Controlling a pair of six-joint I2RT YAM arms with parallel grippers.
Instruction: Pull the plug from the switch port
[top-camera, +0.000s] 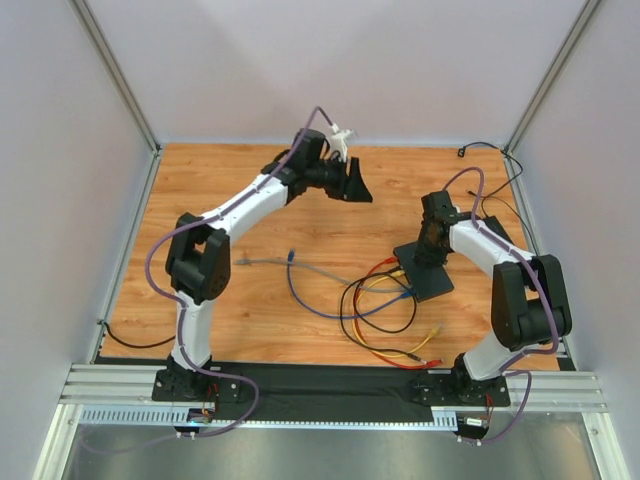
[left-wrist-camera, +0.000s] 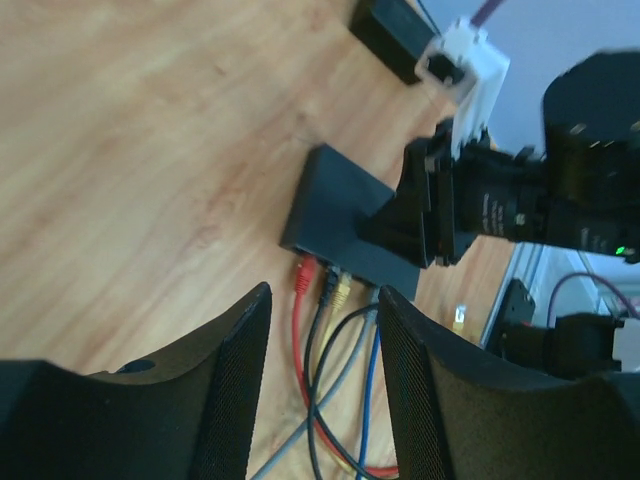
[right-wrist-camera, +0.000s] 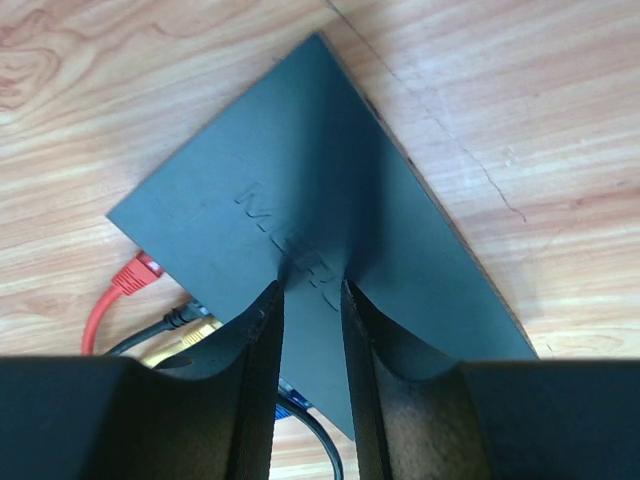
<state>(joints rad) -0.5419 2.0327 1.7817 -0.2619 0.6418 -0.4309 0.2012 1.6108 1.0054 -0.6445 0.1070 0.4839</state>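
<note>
The flat black switch box (top-camera: 428, 272) lies on the wooden table right of centre. Red (left-wrist-camera: 303, 273), black (left-wrist-camera: 328, 286) and yellow (left-wrist-camera: 343, 291) plugs sit in ports on its near-left edge, with grey and blue cables beside them. My right gripper (top-camera: 430, 252) stands on top of the box (right-wrist-camera: 300, 170). Its fingertips (right-wrist-camera: 278, 292) touch the lid with a narrow empty gap between them (right-wrist-camera: 312, 285). My left gripper (top-camera: 357, 183) is open and empty, raised over the far middle of the table. In its wrist view the jaws (left-wrist-camera: 325, 300) frame the plugs from a distance.
Red, yellow, black and blue cables loop on the table in front of the box (top-camera: 385, 315). A loose grey cable (top-camera: 265, 262) lies left of centre. A thick black power brick (left-wrist-camera: 385, 30) lies beyond the box. A thin black cord (top-camera: 490, 150) runs along the far right corner.
</note>
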